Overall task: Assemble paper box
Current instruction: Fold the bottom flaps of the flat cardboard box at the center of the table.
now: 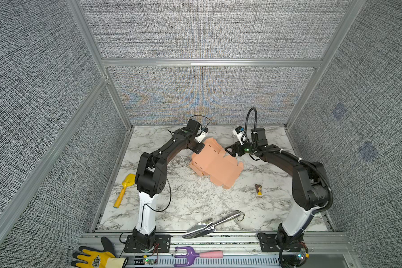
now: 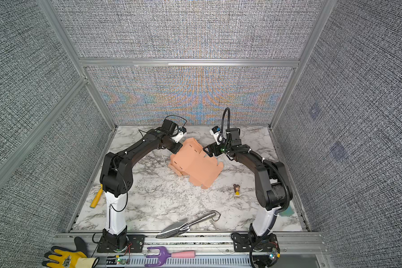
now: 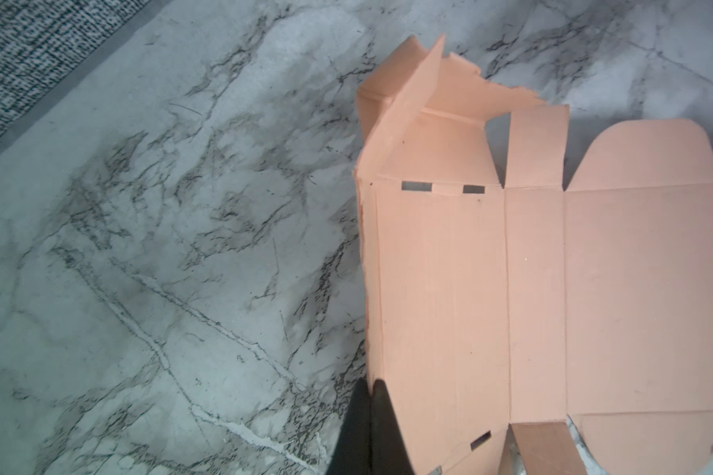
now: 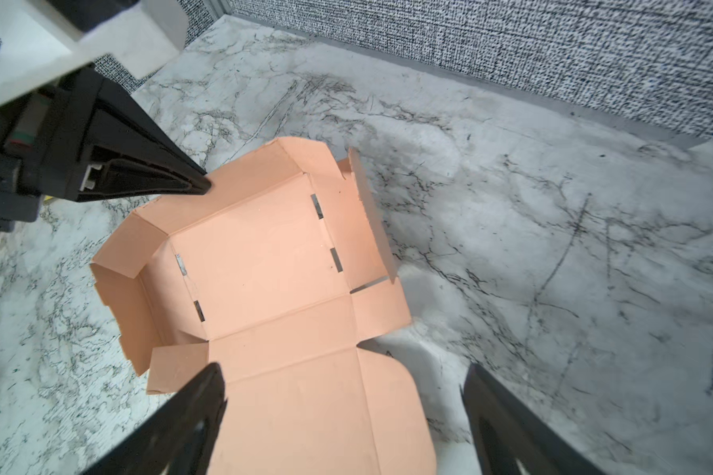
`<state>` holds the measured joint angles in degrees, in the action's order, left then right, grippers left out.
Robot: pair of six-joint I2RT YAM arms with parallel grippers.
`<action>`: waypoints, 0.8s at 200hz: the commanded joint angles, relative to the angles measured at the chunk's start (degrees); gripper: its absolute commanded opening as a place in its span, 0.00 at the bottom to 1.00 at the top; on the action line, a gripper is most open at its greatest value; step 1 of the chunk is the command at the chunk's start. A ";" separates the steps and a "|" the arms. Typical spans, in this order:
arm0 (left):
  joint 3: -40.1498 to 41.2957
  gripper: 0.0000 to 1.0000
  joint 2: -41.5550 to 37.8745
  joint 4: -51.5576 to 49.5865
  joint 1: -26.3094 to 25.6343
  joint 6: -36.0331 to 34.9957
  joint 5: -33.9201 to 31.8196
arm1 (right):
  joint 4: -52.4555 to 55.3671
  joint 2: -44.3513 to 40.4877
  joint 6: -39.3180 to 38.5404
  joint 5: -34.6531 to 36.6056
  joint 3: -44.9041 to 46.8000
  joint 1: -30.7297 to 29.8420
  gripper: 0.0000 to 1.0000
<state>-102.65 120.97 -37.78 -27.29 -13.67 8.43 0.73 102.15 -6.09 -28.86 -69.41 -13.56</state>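
Marble-patterned white tabletop [image 1: 186, 201] bearing, at far middle, salmon-pink creased cardboard paper box [image 1: 215, 166], half-built: far-end walls partly raised, near lid panel and rounded flaps still flat; black left gripper [image 1: 199, 149] stretched in from left, pinched shut on far wall; black right gripper [image 1: 229, 151] low beside right edge, spread, empty.

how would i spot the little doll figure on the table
On the marble table, look between the pink paper box and the right arm. A tiny figurine sits there, brown-haired in a yellow dress, far smaller than the metal trowel nearby.
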 commanded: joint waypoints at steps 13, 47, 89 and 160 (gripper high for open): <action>-0.95 0.00 -0.19 -2.02 -0.35 -3.42 7.97 | -1.35 -1.51 0.09 -0.74 1.07 0.73 0.92; -1.41 0.00 -0.16 -3.08 -1.02 -4.85 10.09 | -2.54 -0.82 -0.13 -3.64 -0.37 0.73 0.92; -1.80 0.00 1.09 -3.18 -1.39 -4.81 9.24 | -0.71 4.24 -2.51 -5.60 -6.03 -0.20 0.86; -3.56 0.00 3.28 -2.34 -1.38 -4.52 7.31 | 2.71 13.40 -5.74 -6.23 -15.00 -1.97 0.69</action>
<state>-105.54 123.50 -40.66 -28.73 -17.74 16.43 2.02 114.28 -10.02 -34.26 -82.94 -14.92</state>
